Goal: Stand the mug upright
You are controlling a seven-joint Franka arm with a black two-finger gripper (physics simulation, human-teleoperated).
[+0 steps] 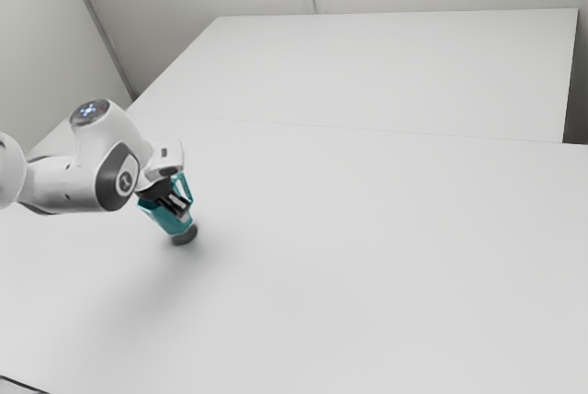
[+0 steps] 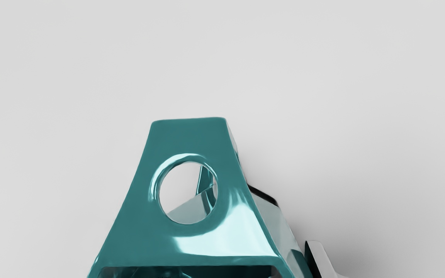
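"Since the pale table (image 1: 386, 229) is the biggest thing, what comes next?"

"The white arm (image 1: 73, 183), reaching in from the exterior view's left."

"And its black gripper (image 1: 175, 201)?"

"At the teal mug (image 1: 171, 220), gripping it."

"How does the mug sit?"

"Tilted, below the arm's hand, dark end lowermost."

Lighting: bright, even, neutral white. Table (image 1: 386, 229): soft, diffuse shadow, near side of mug (image 1: 168, 219). Mug, wrist view: glossy, white glare patches.
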